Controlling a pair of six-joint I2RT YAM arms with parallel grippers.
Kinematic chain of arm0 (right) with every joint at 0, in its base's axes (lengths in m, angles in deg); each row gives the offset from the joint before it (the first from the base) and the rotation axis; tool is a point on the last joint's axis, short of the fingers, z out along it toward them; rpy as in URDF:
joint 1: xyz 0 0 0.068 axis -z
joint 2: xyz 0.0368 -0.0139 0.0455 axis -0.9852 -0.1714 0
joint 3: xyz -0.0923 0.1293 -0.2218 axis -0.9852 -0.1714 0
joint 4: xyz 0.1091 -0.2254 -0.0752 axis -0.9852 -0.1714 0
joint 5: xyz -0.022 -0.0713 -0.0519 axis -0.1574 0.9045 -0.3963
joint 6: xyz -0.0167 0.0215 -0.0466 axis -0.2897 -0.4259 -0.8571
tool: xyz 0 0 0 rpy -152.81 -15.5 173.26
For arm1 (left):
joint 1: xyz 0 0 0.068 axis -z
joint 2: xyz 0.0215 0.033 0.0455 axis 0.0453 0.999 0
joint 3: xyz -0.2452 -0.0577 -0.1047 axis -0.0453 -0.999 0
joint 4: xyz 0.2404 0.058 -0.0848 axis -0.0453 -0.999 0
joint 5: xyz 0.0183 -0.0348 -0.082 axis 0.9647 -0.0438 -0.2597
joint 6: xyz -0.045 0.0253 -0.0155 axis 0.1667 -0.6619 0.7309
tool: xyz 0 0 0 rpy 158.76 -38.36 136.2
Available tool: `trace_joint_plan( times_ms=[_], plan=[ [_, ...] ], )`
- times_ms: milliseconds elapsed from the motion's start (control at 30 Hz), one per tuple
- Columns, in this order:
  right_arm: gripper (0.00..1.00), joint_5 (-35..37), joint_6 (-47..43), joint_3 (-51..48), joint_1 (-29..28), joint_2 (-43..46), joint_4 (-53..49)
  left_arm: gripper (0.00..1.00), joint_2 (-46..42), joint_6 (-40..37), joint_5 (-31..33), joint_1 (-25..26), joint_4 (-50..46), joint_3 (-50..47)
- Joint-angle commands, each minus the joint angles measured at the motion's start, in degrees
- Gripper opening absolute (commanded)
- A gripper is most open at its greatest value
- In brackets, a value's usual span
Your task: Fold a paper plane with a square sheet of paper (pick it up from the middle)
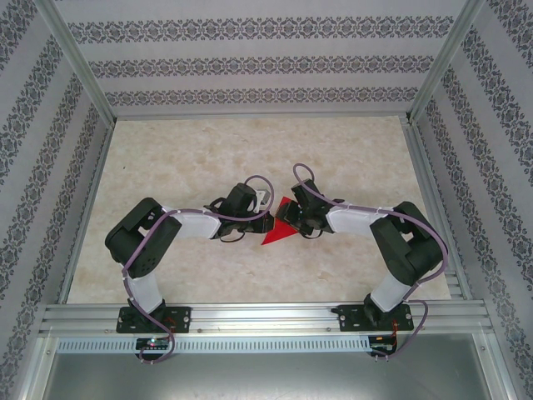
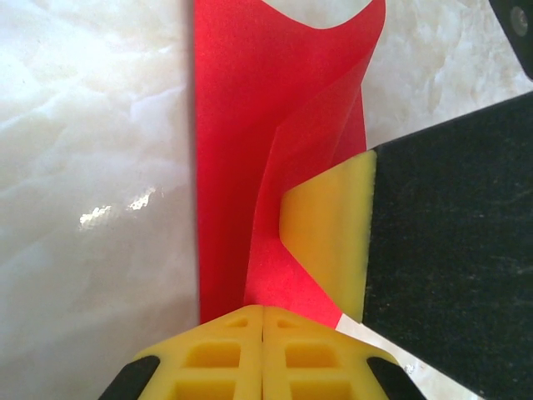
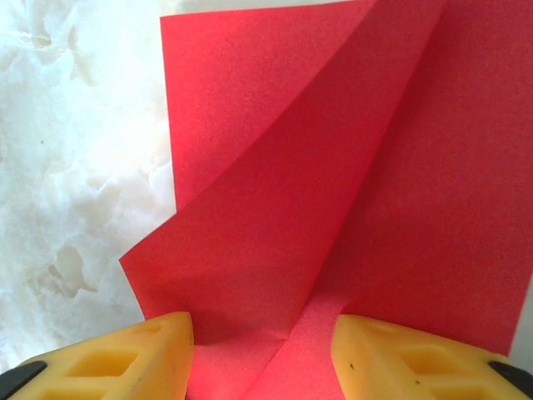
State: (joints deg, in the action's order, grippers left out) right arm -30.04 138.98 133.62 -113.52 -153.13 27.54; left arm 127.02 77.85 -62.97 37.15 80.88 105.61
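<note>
The square sheet of paper (image 1: 273,233), bright red and partly folded, lies mid-table between the two arms. My left gripper (image 1: 263,219) meets it from the left. In the left wrist view its yellow fingertips (image 2: 233,350) are pressed together, the left gripper (image 2: 263,321) shut on an edge of the paper (image 2: 250,125), which rises from it in a curved fold. My right gripper (image 1: 289,218) comes in from the right. In the right wrist view it (image 3: 262,354) is open, and a creased flap of the paper (image 3: 333,167) lies between its fingers. One right finger (image 2: 329,242) rests against the paper.
The marble-patterned table (image 1: 208,158) is boxed in by patterned walls at the back and both sides. An aluminium rail (image 1: 250,317) carrying the arm bases runs along the near edge. Both arms reach inward, wrists nearly touching over the paper.
</note>
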Motion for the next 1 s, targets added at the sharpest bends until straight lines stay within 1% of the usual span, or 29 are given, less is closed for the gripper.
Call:
trace_joint_plan(
  times_ms=[0, 200, 500, 700, 967],
  plan=[
    [0.49, 4.7, 0.6, -2.6, -0.3, -5.4, -11.6, 0.07, 1.3, -1.2, 0.4, -0.6, -0.7, 1.5],
    [0.42, 5.0, 0.7, -1.1, -0.5, -7.2, -13.8, 0.06, 1.6, -1.4, 0.3, -0.6, -0.9, 1.7],
    [0.39, 5.0, 1.9, -0.8, -0.7, -8.4, -14.4, 0.07, 2.4, -1.6, 0.2, -0.6, -1.4, 2.1],
    [0.34, 4.8, 2.8, -0.9, -0.8, -9.0, -14.4, 0.07, 3.1, -1.6, 0.0, -0.6, -1.5, 2.4],
    [0.33, 4.7, 2.7, -0.8, -0.8, -9.4, -14.8, 0.07, 3.3, -1.7, 0.1, -0.6, -1.8, 2.7]
  ],
)
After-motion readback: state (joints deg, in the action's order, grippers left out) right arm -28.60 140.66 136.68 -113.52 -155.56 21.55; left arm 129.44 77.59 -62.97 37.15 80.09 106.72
